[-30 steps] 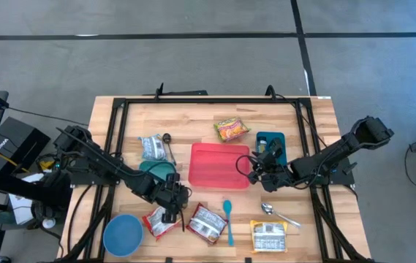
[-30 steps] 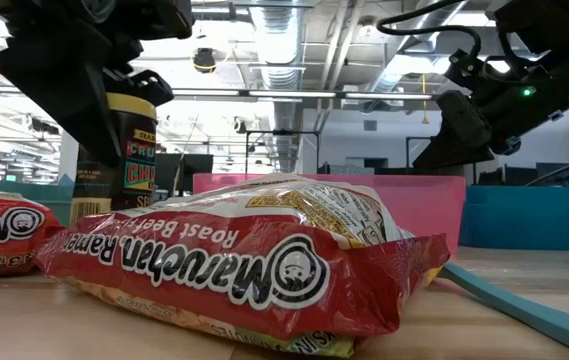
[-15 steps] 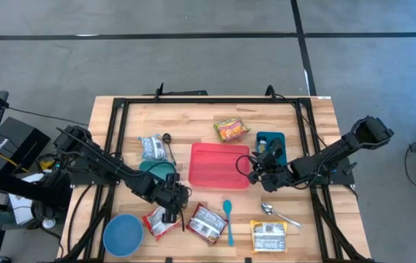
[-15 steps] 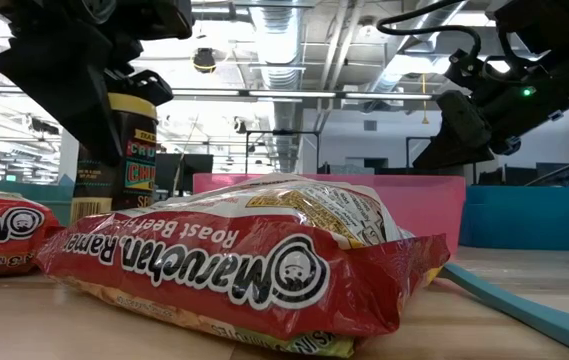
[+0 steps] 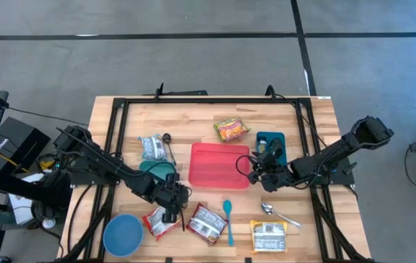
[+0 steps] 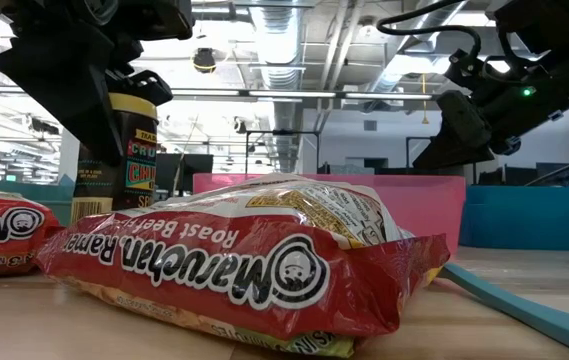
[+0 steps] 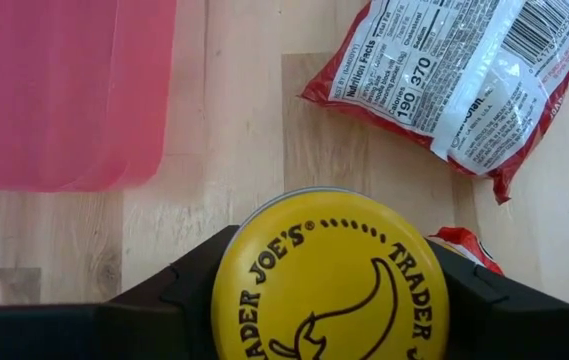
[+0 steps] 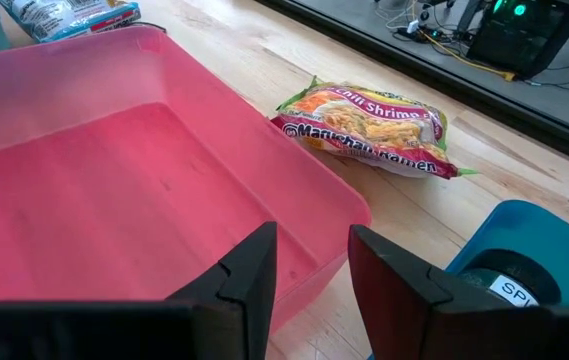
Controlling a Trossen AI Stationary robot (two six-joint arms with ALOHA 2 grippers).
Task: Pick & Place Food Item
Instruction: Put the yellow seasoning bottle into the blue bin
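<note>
**Left arm held a Trader Joe's jar, right arm waited over the pink bin**

The left gripper (image 5: 169, 200) was clamped on a jar (image 7: 330, 275) w/ a yellow lid, its dark fingers (image 7: 159, 290) pressed against both sides. The lid read "TRADER JOE'S" in an arc of dark letters. In the low view the jar (image 6: 130, 140) stood on the table, label partly readable but too cut off to make out. It sat near the front left of the table, just off the pink bin's (image 5: 219, 166) near corner.

Beside the jar lay a ramen pack (image 7: 464, 75), back side up, w/ nutrition figures "190" and "370". Up close in the low view another pack (image 6: 239, 265) read "Maruchan Ramen" and "Roast Beef", upside down. A third pack (image 8: 369, 127), beyond the bin, read "Chili Shrimp" and "Maruchan Ramen".

The right gripper (image 8: 311, 275) hovered at the bin's right edge, fingers apart, nothing between them. Just beside it stood a blue holder (image 8: 524, 250) w/ a dark round lid inside, showing "SP" on a white label.

A teal spoon (image 5: 228, 220) and a blue bowl (image 5: 123, 234) lay along the front edge.
</note>
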